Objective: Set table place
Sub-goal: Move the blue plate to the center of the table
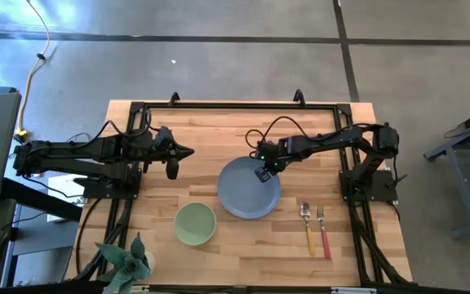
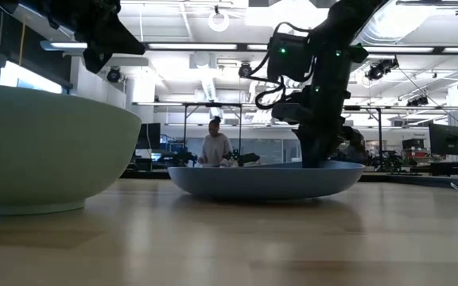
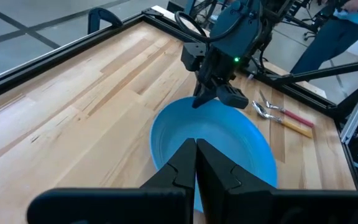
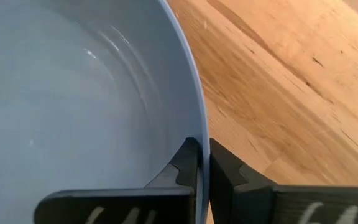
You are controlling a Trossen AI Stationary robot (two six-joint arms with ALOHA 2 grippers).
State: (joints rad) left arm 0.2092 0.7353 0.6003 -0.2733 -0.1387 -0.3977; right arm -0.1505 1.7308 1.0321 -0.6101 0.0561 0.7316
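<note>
A round grey-blue plate [image 1: 247, 192] lies on the light wood table [image 1: 210, 135], near its middle. My right gripper [image 1: 263, 169] is shut on the plate's far rim. A pale green bowl [image 1: 195, 223] stands on its base near the front, left of the plate. A yellow-handled spoon [image 1: 307, 225] and a red-handled fork [image 1: 323, 230] lie flat, side by side, right of the plate. My left gripper [image 1: 175, 155] is shut and empty, held above the table left of the plate; it also shows in the left wrist view [image 3: 196, 158]. My right gripper pinches the plate's rim [image 4: 200, 118] at its far side, one finger inside the plate and one outside. The fingers come from above, pointing down. The plate's base [image 2: 265, 193] sits on the table.
A black metal frame [image 1: 235, 104] runs along the table's far edge and both sides. A small green plant [image 1: 125, 260] stands at the front left corner. Bare wood lies between the plate and the far frame. A person [image 2: 214, 148] stands in the room beyond.
</note>
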